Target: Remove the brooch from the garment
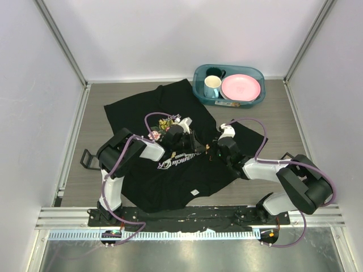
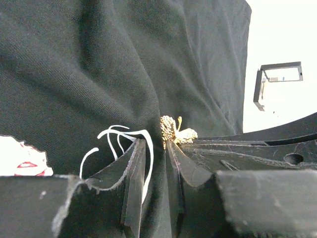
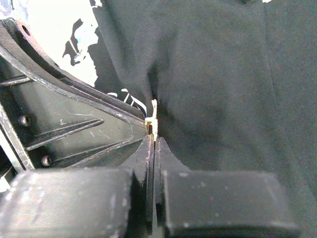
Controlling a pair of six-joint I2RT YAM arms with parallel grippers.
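Observation:
The black T-shirt point(image 1: 164, 181) lies spread on the table, its rose print point(image 1: 164, 124) partly under my left arm. My left gripper point(image 1: 195, 147) pinches a raised fold of the shirt point(image 2: 124, 64) between its fingers point(image 2: 154, 145). The brooch point(image 2: 177, 133) is a small gold-yellow piece at the top of that fold, right at the left fingertips. My right gripper point(image 1: 214, 150) comes in from the other side, tip to tip with the left. Its jaws point(image 3: 154, 143) are shut on the brooch's thin pale edge point(image 3: 154, 119). Black shirt cloth point(image 3: 223, 89) fills the view behind.
A teal basin point(image 1: 258, 73) with a pink plate point(image 1: 241, 88) and cups point(image 1: 212, 85) stands at the back right, touching the shirt's sleeve. A small white label point(image 1: 194, 192) sits near the shirt's hem. A black bracket point(image 1: 88, 158) lies at the left edge.

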